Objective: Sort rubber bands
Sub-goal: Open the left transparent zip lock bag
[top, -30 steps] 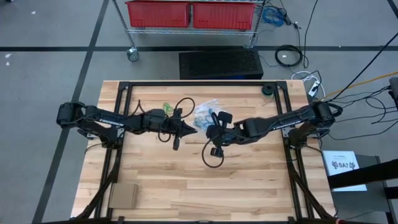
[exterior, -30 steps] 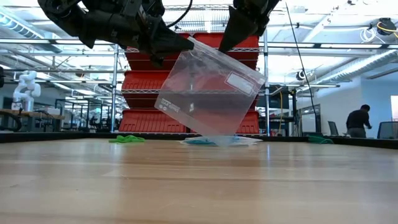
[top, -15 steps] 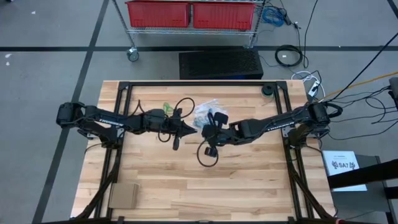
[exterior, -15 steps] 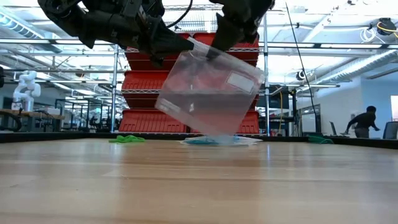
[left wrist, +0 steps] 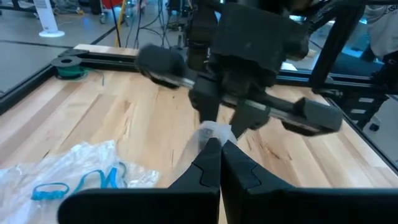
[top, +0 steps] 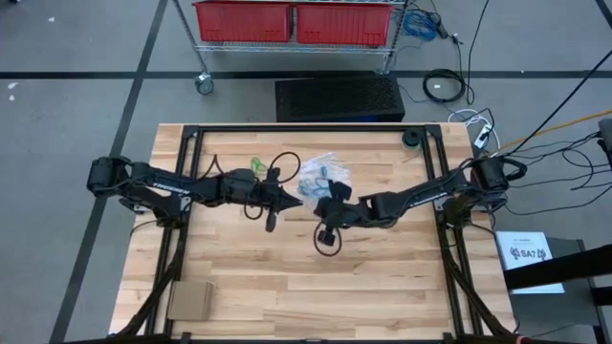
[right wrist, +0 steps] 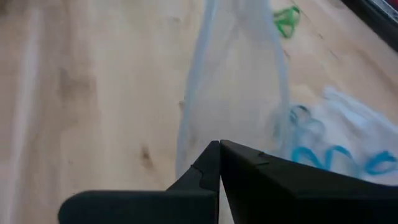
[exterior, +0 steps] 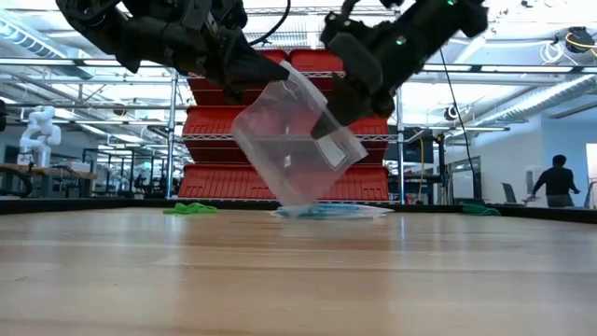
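Above the table's middle, a clear bag point(exterior: 297, 140) is pinched at its rim by the left gripper point(exterior: 256, 67), the shut right gripper point(exterior: 338, 110) beside it. Bag-opening is judged underway; opening the right gripper comes next. Blue rubber bands point(left wrist: 81, 182) lie behind, green rubber bands point(exterior: 191, 208) aside.

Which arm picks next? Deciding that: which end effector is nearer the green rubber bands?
Left. The left end effector sits past the green rubber bands; the right end effector is farther, beyond it, beside the clear bag.
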{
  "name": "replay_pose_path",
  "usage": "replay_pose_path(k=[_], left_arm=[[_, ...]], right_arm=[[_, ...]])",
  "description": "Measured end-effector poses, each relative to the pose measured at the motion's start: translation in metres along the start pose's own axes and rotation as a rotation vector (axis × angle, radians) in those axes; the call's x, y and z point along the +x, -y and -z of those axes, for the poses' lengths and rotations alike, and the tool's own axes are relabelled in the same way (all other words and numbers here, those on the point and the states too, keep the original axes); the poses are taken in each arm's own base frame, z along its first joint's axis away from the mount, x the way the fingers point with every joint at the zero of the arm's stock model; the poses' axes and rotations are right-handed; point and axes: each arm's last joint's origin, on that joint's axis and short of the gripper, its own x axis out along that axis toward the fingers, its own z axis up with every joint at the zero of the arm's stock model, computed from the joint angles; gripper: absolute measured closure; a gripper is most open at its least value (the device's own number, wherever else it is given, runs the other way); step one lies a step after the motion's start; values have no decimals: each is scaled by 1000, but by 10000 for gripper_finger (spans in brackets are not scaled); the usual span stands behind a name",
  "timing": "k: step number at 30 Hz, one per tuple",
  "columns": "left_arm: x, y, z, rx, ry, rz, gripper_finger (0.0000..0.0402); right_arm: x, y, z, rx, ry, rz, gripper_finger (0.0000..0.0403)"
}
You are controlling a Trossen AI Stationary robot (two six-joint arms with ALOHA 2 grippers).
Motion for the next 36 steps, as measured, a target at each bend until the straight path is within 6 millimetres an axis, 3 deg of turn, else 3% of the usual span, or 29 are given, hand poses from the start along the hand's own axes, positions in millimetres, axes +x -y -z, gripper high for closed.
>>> replay_pose_path(k=[6, 14, 25, 28, 32, 36], left_arm=[[1, 4, 0, 5, 1, -5, 402], [1, 8, 0, 9, 7, -14, 402], [1, 8, 0, 10, 10, -15, 402], [1, 8, -1, 10, 14, -15, 402], [1, 8, -1, 10, 13, -15, 402], [1, 8, -1, 9, 14, -15, 402]], right_arm=[[0, 1, 14, 58, 118, -55, 403], [0, 6, -2, 133, 250, -77, 389], [1, 14, -10, 160, 314, -87, 250], [3, 18, -14, 187, 325, -138, 229], [4, 19, -12, 193, 305, -136, 247], [2, 15, -12, 164, 305, -144, 314]])
